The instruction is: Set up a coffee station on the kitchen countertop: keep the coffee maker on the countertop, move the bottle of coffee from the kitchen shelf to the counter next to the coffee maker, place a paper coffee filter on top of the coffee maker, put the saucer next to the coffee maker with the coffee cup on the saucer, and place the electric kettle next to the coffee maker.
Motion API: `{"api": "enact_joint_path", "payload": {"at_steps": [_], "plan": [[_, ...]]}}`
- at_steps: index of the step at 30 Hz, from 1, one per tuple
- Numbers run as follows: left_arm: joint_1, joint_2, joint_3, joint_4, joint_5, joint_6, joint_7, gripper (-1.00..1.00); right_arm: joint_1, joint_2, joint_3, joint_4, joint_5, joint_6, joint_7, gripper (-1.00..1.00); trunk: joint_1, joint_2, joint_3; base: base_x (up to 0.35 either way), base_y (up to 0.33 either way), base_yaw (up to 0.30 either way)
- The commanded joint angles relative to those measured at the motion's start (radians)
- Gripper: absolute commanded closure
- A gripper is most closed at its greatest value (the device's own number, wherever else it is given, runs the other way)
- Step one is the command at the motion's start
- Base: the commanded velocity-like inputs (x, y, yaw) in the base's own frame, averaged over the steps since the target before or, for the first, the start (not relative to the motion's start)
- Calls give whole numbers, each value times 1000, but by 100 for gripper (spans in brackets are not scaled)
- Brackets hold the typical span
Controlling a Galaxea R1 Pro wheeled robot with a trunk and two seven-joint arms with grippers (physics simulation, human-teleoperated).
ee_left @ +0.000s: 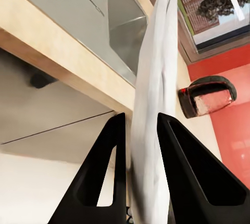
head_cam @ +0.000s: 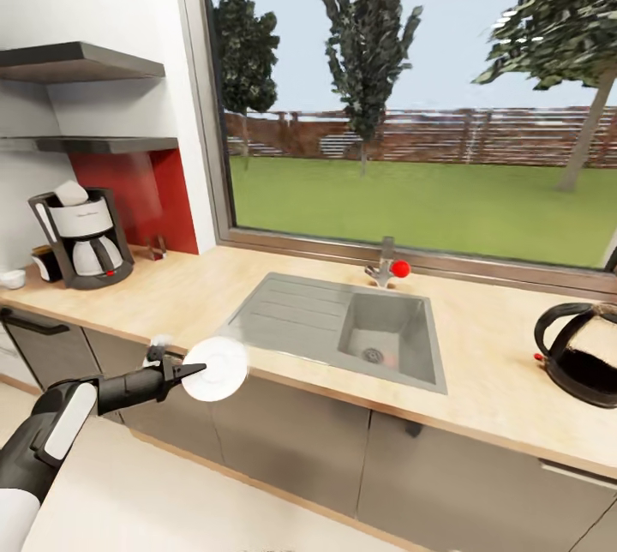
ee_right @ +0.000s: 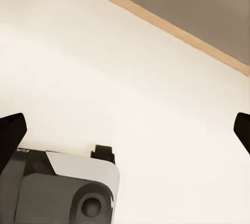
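Left gripper (head_cam: 182,370) was clamped on the saucer's (head_cam: 216,369) rim at lower left, before the bench (head_cam: 480,363); right gripper (ee_right: 125,125) was spread wide, empty.

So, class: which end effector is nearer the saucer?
Left. The left end effector is clamped on the saucer at the countertop edge; the right end effector hangs open over bare floor, with no saucer near it.

White saucer (head_cam: 218,369) clamped edge-on before countertop (head_cam: 480,363), coffee maker (head_cam: 81,237) left, electric kettle (head_cam: 581,353) right
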Motion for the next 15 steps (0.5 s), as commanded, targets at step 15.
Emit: {"api": "enact_joint_path", "payload": {"at_steps": [15], "plan": [[-1, 0, 1, 0, -7, 1, -3, 100, 0, 1, 11, -4, -9, 8, -4, -100, 1, -2, -12, 0, 0, 266]]}}
